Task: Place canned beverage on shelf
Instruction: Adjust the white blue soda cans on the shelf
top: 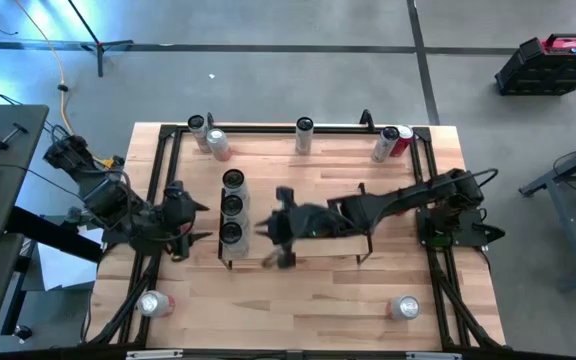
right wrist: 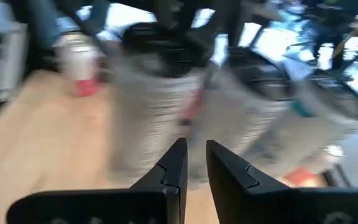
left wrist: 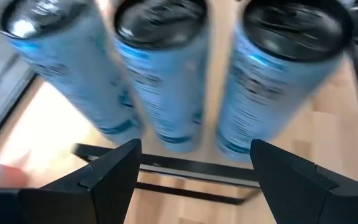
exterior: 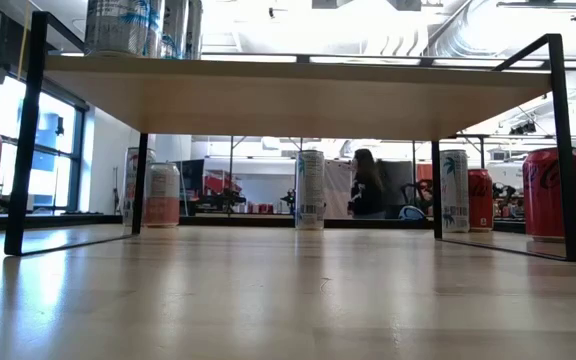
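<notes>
Shelf (top: 318, 225) mostly hidden under right arm, shelf cans (exterior: 138, 25) cut off above, right wrist cans (right wrist: 157, 93) blurred

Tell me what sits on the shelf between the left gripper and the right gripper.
In the high view, three cans stand in a row on the shelf, between the open left gripper and the shut right gripper.

Three cans (top: 233, 206) stand in a row on the left end of the shelf (top: 313, 248), mid-table. My left gripper (top: 196, 221) sits just left of them, my right gripper (top: 273, 228) just to their right, above the shelf. Five cans (top: 303, 135) line the table's far edge; two lie near the front corners.
</notes>
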